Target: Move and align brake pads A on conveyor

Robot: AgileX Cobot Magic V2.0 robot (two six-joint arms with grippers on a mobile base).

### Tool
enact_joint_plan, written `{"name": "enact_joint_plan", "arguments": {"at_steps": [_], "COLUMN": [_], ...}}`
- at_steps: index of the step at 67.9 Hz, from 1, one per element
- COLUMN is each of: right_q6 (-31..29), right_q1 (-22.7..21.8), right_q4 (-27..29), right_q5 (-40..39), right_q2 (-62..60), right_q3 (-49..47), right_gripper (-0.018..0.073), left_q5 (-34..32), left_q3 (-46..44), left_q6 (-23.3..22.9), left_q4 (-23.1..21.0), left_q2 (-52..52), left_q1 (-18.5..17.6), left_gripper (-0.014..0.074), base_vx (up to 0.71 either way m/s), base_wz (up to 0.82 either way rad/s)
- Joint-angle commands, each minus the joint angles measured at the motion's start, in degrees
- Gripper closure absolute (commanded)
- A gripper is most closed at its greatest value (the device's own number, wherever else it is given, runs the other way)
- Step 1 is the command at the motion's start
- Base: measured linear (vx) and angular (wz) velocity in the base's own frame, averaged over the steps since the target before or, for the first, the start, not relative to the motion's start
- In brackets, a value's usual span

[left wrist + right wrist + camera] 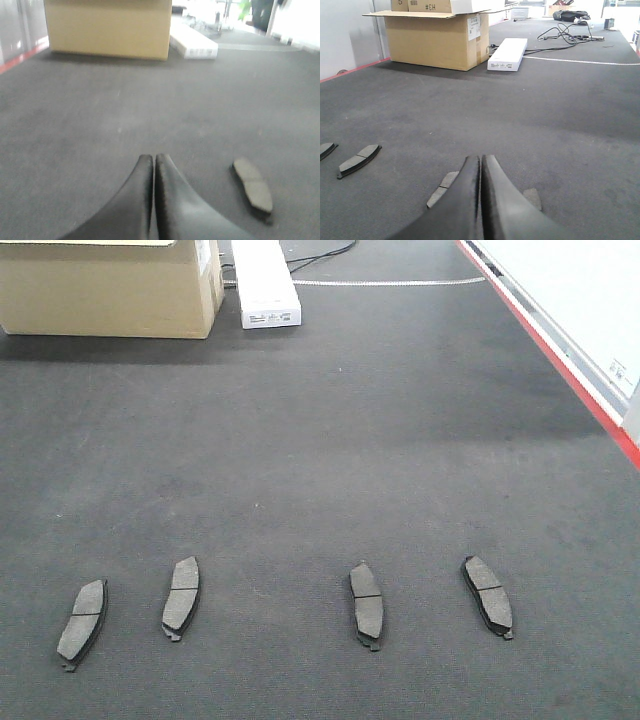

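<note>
Several brake pads A lie in a loose row on the charcoal conveyor [330, 440] near its front edge: one at far left [82, 621], one beside it [181, 595], one right of centre [367, 602] and one at right [488, 594]. Neither gripper shows in the front view. In the blurred left wrist view, my left gripper [153, 157] is shut and empty above the belt, with a pad [253, 187] lying to its right. My right gripper [481, 157] is shut and empty too, hovering between one pad [443, 188] and another [532, 197], both partly hidden by its fingers.
A cardboard box [110, 285] and a long white carton [264, 282] stand at the back left of the belt. A red strip [560, 360] runs along the right edge beside a white panel. Cables [565, 32] lie far behind.
</note>
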Motion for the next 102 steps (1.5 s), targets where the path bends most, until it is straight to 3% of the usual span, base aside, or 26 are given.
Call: {"name": "enact_joint_plan", "arguments": {"at_steps": [1, 68, 77, 87, 94, 102], "right_q6": [-0.4, -0.4, -0.9, -5.6, -10.9, -13.5], "right_q1": [-0.2, -0.7, -9.2, -19.0, -23.7, -28.3], "right_q4": [-0.8, -0.8, 0.2, 7.0, 10.8, 11.3], "right_q5": [-3.9, -3.9, -5.2, -10.5, -11.7, -12.9], "right_q2": [0.9, 0.8, 2.8, 5.7, 5.5, 5.5], "right_q3": [-1.5, -1.5, -1.5, -1.5, -1.5, 0.0], "right_gripper": [0.0571, 0.0571, 0.0571, 0.0571, 0.0571, 0.0571], "left_q5": [-7.1, -6.8, -6.8, -6.8, -6.8, -6.8], "left_q3": [1.0, 0.9, 0.9, 0.9, 0.9, 0.9], "left_q6": [-1.1, -1.1, -1.1, -1.1, -1.1, -1.1], "left_q4": [0.0, 0.3, 0.3, 0.3, 0.3, 0.3], "left_q2": [-0.9, -0.9, -0.9, -0.9, -0.9, -0.9], "left_q1": [0.0, 0.0, 0.0, 0.0, 0.0, 0.0], "left_gripper": [0.0603, 0.0602, 0.0602, 0.0602, 0.0602, 0.0602], "base_vx": [0.0, 0.0, 0.0, 0.0, 0.0, 0.0], "base_wz": [0.0, 0.0, 0.0, 0.0, 0.0, 0.0]}}
